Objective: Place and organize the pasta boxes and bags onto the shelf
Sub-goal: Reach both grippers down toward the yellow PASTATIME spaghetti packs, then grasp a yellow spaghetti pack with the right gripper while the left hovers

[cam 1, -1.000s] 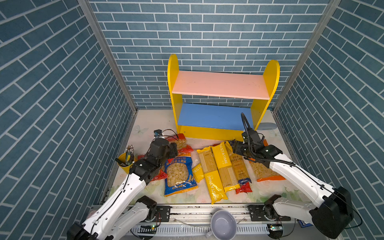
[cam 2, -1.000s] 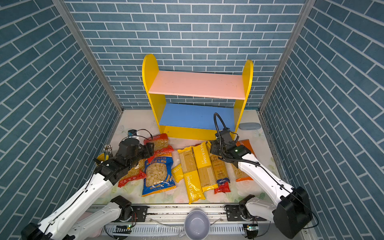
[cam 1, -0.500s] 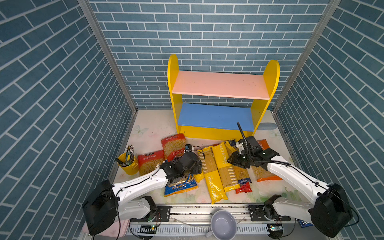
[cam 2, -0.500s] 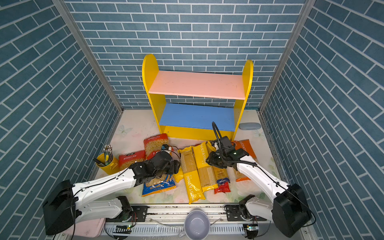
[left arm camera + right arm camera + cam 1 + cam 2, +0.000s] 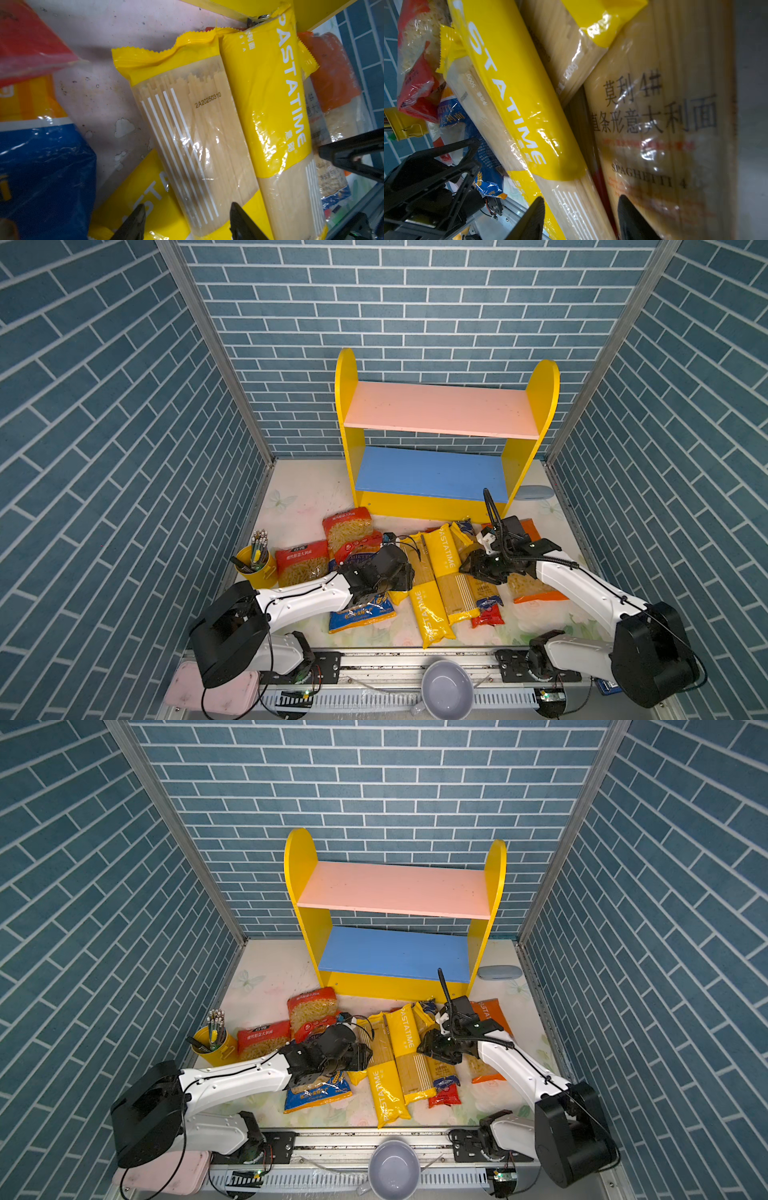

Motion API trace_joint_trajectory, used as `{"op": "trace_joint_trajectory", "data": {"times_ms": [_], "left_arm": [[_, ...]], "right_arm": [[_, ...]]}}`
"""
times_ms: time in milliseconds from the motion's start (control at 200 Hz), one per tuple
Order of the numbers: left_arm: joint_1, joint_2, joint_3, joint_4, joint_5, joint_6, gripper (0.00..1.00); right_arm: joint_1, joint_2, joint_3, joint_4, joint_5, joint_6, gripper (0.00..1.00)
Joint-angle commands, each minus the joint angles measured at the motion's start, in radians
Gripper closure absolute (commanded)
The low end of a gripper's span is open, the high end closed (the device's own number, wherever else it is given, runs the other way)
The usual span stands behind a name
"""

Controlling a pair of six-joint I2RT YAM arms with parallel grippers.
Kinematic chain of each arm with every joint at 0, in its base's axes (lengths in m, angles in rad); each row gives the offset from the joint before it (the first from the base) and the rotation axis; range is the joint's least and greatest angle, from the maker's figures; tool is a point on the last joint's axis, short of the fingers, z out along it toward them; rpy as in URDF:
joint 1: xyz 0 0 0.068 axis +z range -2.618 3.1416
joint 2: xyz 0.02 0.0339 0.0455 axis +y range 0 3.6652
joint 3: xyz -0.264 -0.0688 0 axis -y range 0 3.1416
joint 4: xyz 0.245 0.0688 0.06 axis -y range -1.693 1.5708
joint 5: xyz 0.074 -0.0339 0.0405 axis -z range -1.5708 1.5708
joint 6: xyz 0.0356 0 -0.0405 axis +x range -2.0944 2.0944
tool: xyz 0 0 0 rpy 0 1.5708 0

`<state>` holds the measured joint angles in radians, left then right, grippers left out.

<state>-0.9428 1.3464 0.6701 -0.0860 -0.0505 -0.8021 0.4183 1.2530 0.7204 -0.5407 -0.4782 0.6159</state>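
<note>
Nearest the viewer, with the far wall taken as twelve o'clock, a grey bowl (image 5: 448, 691) sits at six on the table's front edge. Just past it the pasta packs (image 5: 399, 1052) lie flat in a heap at the table's middle. A blue short-pasta bag (image 5: 360, 612) lies at the heap's seven o'clock. Beside it two long yellow packs run side by side toward twelve.

The left gripper (image 5: 409, 577), its arm stretched in from eight o'clock, hangs low over the left yellow pack (image 5: 432, 614). In the left wrist view its jaws stand moderately apart on either side of that pack's clear striped part, with a gap between one fingertip (image 5: 135, 222) and the pack's edge.

The right gripper (image 5: 467, 568), its arm stretched in from four o'clock, hangs over the right yellow pack (image 5: 449, 568). Its jaws are also parted and straddle that pack's clear end. Whether they touch it cannot be told.

A clear spaghetti pack with dark-blue ends and, at its near end, a red packet lie just at three o'clock of the right yellow pack. An orange bag (image 5: 538, 591) lies beyond them. Red bags (image 5: 299, 562) and a yellow pen cup (image 5: 254, 568) sit at nine to ten.

At twelve stands the shelf (image 5: 347, 414), well apart from both grippers.
</note>
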Motion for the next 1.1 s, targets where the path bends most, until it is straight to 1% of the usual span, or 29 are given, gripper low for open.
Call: {"op": "trace_joint_trajectory", "data": {"times_ms": [0, 130, 190, 245, 290, 410, 540, 655, 825, 915, 940, 1090], "left_arm": [[-0.006, 0.015, 0.025, 0.039, 0.012, 0.028, 0.38], [-0.005, 0.029, 0.025, 0.038, 0.005, 0.024, 0.4], [-0.003, 0.031, 0.025, 0.026, -0.008, 0.028, 0.41], [0.005, 0.029, 0.025, 0.022, -0.012, 0.032, 0.42], [0.017, 0.025, 0.025, 0.022, -0.008, 0.028, 0.42], [0.053, 0.002, 0.007, 0.038, 0.015, 0.017, 0.42], [0.069, -0.008, 0.012, 0.016, 0.018, 0.03, 0.42], [0.083, -0.031, 0.01, 0.015, 0.02, 0.037, 0.42], [0.094, -0.06, 0.018, 0.009, 0.027, 0.041, 0.42], [0.114, -0.073, 0.025, -0.03, 0.035, 0.06, 0.41], [0.123, -0.077, 0.05, -0.043, 0.041, 0.066, 0.4], [0.174, -0.125, 0.072, -0.058, 0.092, 0.093, 0.38]], "right_arm": [[-0.002, 0.048, -0.021, 0.074, -0.061, -0.044, 0.43], [-0.002, 0.1, -0.022, 0.116, -0.068, -0.054, 0.42], [-0.001, 0.127, -0.029, 0.148, -0.089, -0.048, 0.42], [0.007, 0.157, -0.032, 0.188, -0.142, -0.041, 0.41], [0.023, 0.174, -0.029, 0.21, -0.162, -0.039, 0.4], [0.035, 0.186, -0.059, 0.329, -0.273, -0.003, 0.39], [0.036, 0.186, -0.083, 0.432, -0.394, 0.033, 0.39], [0.033, 0.152, -0.094, 0.449, -0.402, 0.036, 0.45], [0.027, 0.134, -0.125, 0.506, -0.411, 0.073, 0.62], [0.023, 0.138, -0.14, 0.538, -0.42, 0.096, 0.68], [0.022, 0.136, -0.143, 0.547, -0.423, 0.102, 0.69], [0.02, 0.097, -0.147, 0.57, -0.43, 0.127, 0.76]]}}
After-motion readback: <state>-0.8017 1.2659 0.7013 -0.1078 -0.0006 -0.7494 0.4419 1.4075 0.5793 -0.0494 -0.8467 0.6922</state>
